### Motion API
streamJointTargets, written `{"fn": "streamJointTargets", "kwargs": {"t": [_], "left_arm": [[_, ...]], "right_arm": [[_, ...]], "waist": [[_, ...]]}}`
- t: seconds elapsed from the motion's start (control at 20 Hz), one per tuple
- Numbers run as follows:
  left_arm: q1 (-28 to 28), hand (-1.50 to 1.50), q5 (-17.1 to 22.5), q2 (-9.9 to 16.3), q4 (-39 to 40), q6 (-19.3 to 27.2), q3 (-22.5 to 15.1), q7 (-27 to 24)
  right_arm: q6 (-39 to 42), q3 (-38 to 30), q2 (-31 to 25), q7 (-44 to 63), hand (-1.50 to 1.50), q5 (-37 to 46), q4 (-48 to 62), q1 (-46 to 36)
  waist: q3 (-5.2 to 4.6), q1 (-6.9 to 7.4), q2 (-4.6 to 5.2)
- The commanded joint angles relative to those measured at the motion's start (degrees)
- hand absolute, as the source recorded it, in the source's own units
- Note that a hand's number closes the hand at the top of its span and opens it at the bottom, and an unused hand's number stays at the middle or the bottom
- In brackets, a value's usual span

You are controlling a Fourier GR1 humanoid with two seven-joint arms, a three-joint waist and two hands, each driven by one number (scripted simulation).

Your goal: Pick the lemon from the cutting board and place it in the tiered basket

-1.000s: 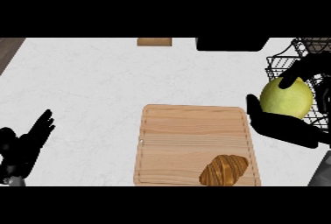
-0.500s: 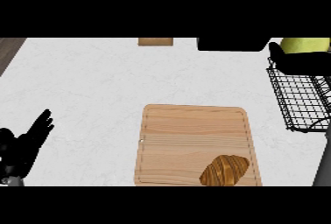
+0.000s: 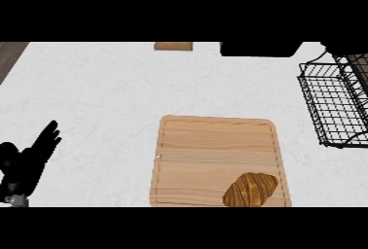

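No lemon shows, and only part of the right hand does; presumably placement is underway above the wire tiered basket (image 3: 332, 104). Left of the cutting board (image 3: 215, 151), the left hand (image 3: 25, 163) rests, fingers straight.

Bright, even, shadowless light over the white counter (image 3: 108, 97); no glare, soft overall focus.

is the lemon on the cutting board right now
No, the cutting board holds only a croissant near its lower right corner, and no lemon shows anywhere in the head view.
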Motion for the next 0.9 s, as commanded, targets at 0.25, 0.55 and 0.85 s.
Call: {"fn": "streamJointTargets", "kwargs": {"t": [0.25,0.55,0.85], "left_arm": [[-2.0,0.0,-0.5,-0.3,0.6,0.4,-0.6,1.1],[1.7,0.0,-1.4,-2.3,0.7,0.5,-1.6,-1.7],[-1.3,0.0,-0.6,-0.2,2.6,-0.2,0.5,-1.4]], "right_arm": [[-2.0,9.2,-15.9,-14.5,1.5,15.1,14.1,-3.0],[-3.3,7.7,-20.9,-23.9,1.5,15.0,29.1,-13.6],[-4.4,11.1,-21.3,-27.3,1.5,19.9,36.7,-16.3]], "waist": [[-0.01,0.71,0.32],[-0.01,0.96,0.13],[-0.01,0.56,0.04]]}}
